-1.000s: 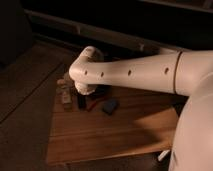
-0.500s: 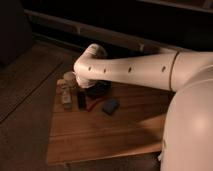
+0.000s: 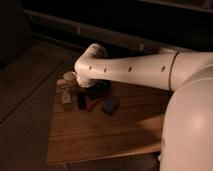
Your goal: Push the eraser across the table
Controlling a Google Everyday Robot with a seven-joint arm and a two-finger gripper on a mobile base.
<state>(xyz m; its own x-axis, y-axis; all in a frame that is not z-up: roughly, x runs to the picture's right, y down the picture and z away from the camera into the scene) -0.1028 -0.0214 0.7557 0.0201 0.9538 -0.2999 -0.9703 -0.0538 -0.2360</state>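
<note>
The white arm (image 3: pixel 135 70) reaches in from the right over the back of the wooden table (image 3: pixel 110 137) and bends downward at its wrist. The gripper (image 3: pixel 98 90) hangs below that bend as a pale shape over the far left part of the tabletop, its fingers drawn together with nothing seen between them. The eraser (image 3: pixel 81 99), a slim black block, lies on the planks below the gripper, to its left and slightly nearer the camera. Whether the two touch cannot be told. Pale jars (image 3: pixel 66 90) stand clustered right beside the eraser on its left, near the table's left edge. A thin orange thing (image 3: pixel 93 106) lies just right of the eraser. Further right rests a bluish-grey block (image 3: pixel 110 106), nearer the camera than the gripper.
</note>
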